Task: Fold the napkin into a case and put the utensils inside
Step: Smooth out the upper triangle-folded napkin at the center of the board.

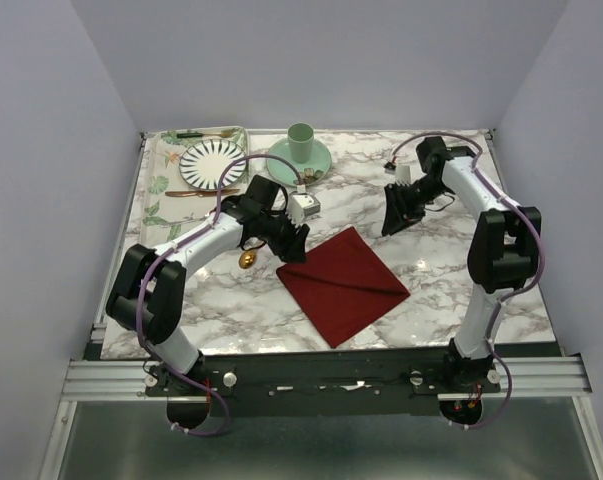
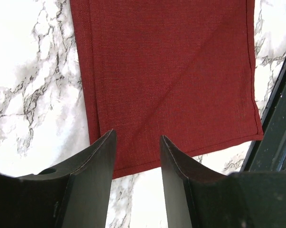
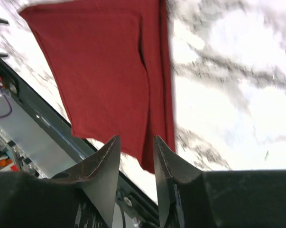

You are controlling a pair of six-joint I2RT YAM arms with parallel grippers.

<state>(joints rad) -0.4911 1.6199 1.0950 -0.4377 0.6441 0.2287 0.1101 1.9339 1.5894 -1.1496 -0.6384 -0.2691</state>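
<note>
Dark red cloth napkin (image 1: 343,284) part-folded, not yet a case; gold spoon (image 1: 247,259) outside. Left gripper (image 2: 138,137), right gripper (image 3: 137,137): fingers apart, empty.

Quantities: one napkin (image 1: 343,284), one gold spoon (image 1: 248,259), one striped plate (image 1: 212,163), one cup (image 1: 300,138) (on one saucer (image 1: 319,159)), one green-handled utensil (image 1: 196,133), one brown-gold utensil (image 1: 186,193).

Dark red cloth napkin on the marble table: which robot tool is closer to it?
Left. The left tool hangs right at the dark red square cloth napkin's far-left edge. The right tool hangs farther off, beyond its far corner, to the right.
</note>
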